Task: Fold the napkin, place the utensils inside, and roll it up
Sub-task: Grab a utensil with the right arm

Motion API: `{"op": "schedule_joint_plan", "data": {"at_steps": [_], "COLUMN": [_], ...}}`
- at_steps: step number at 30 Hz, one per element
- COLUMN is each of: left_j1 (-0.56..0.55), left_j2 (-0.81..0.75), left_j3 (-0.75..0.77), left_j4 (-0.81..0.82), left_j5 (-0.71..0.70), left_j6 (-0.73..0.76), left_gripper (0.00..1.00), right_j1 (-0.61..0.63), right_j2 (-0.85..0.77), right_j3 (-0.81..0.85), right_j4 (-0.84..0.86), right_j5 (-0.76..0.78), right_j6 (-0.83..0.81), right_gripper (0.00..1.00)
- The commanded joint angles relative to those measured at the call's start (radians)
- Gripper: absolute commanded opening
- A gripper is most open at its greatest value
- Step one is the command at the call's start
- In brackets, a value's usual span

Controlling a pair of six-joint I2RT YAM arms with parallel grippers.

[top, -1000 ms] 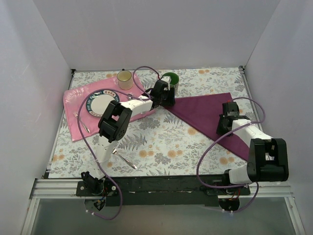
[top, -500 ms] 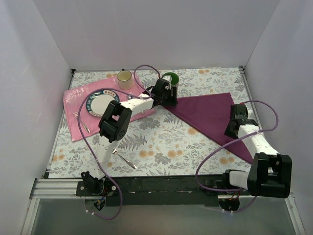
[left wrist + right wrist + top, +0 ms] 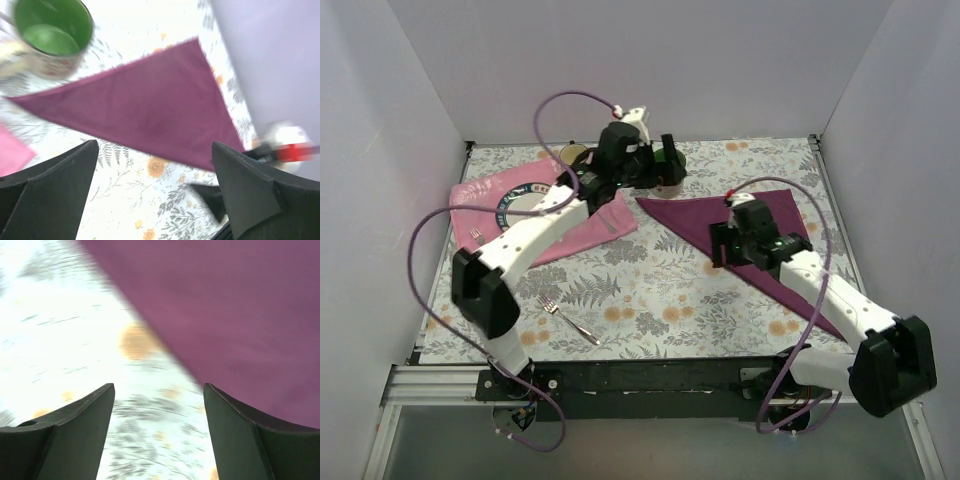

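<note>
The napkin (image 3: 692, 216) is lying folded in a triangle on the right half of the floral table (image 3: 650, 290). Both grippers are hanging over it, holding nothing: the left gripper (image 3: 154, 147) is hovering high beside the green mug (image 3: 52, 35) with fingers spread wide, and the right gripper (image 3: 158, 387) is sitting low over the napkin's near edge, fingers also apart. The fold is looking finished, so I'm judging the utensils next: one silver utensil (image 3: 572, 323) is lying well apart near the left arm's base, and the fetching gripper should be dropping straight over the handle, pinching across its width, then laying it along the long edge.
</note>
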Motion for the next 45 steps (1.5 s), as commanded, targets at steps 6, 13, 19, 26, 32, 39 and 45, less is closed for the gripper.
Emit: {"op": "schedule_joint_plan", "data": {"at_steps": [6,13,19,26,32,39,45], "left_j1": [0.117,0.126,0.126,0.126,0.126,0.126,0.124], "left_j2": [-0.542,-0.793,-0.879,-0.885,-0.91,-0.907,-0.901], "left_j3": [-0.234,-0.35,-0.372,-0.369,-0.403,-0.404,-0.403], "left_j4": [-0.35,-0.46,-0.497,-0.55,-0.507,-0.482,-0.479], "left_j5": [-0.619,-0.758,-0.704,-0.682,-0.675,-0.684,-0.687], "left_j6": [0.007,-0.067,-0.107,-0.148,-0.159,-0.147,-0.136], "left_gripper": [0.98,0.98,0.98,0.98,0.98,0.98,0.98], "right_j1": [0.559,0.84,0.909,0.937,0.947,0.978,0.981], "right_j2": [0.346,0.774,0.955,1.032,1.073,1.087,1.067], "right_j3": [0.262,0.639,0.854,0.922,0.967,0.987,0.993], "right_j4": [0.192,0.093,0.019,-0.006,-0.053,-0.087,-0.087], "right_j5": [-0.161,-0.108,-0.103,-0.14,-0.105,-0.042,0.007], "right_j6": [-0.02,-0.074,-0.074,-0.048,-0.055,-0.062,-0.055], "right_gripper": [0.8,0.81,0.75,0.63,0.43,0.41,0.42]}}
